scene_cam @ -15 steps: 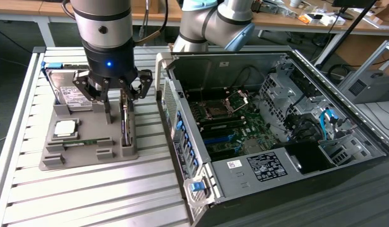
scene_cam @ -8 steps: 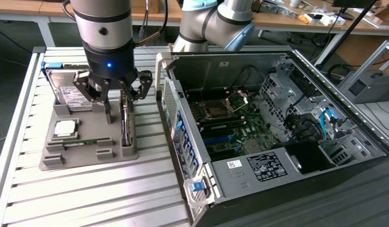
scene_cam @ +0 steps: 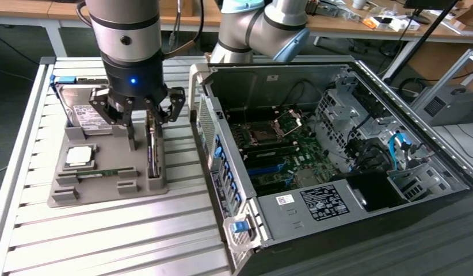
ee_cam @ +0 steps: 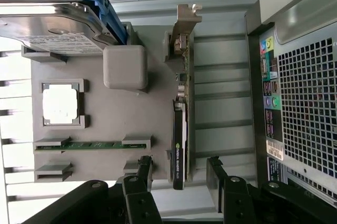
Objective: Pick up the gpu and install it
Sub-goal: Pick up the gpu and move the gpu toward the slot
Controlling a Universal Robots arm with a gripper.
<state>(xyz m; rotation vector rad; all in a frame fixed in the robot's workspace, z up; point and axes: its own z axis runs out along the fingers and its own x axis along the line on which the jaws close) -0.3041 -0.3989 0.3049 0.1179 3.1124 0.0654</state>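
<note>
Fingers spread wide, nothing in them. My gripper (scene_cam: 144, 118) hangs low over the grey parts tray (scene_cam: 106, 192), on the slatted metal table (scene_cam: 106, 241) at the exterior view's left.

The gpu (scene_cam: 152, 152) stands on its long edge in a slot along the tray side nearest the computer case (scene_cam: 275, 69). Edge-on it reads thin and dark. From the wrist view, the gpu (ee_cam: 180, 129) shows a black cooler with green lettering at my end and a bare metal bracket at the far end.

My fingers (ee_cam: 143, 174) straddle the cooler end of the card, one on each flat side. There is a gap between each pad and the card; no contact that I can see. Gripper (ee_cam: 179, 179) is roughly centred across the card's thickness.

Other items on the tray (ee_cam: 105, 129):
- hard drive (scene_cam: 87, 112), silver with a white label and a blue carrier, propped at the far end; in the wrist view the hard drive (ee_cam: 47, 24) sits well apart from the card.
- processor (scene_cam: 79, 155), square, lying flat in its recess; processor (ee_cam: 60, 103) is framed by grey corners.
- memory stick (scene_cam: 106, 172), narrow and green, lying along its groove; memory stick (ee_cam: 89, 145) sits between small grey blocks.

The case lies open just beside the tray, motherboard (scene_cam: 275, 155) exposed. Its perforated rear panel (ee_cam: 305, 103) runs alongside the card.
</note>
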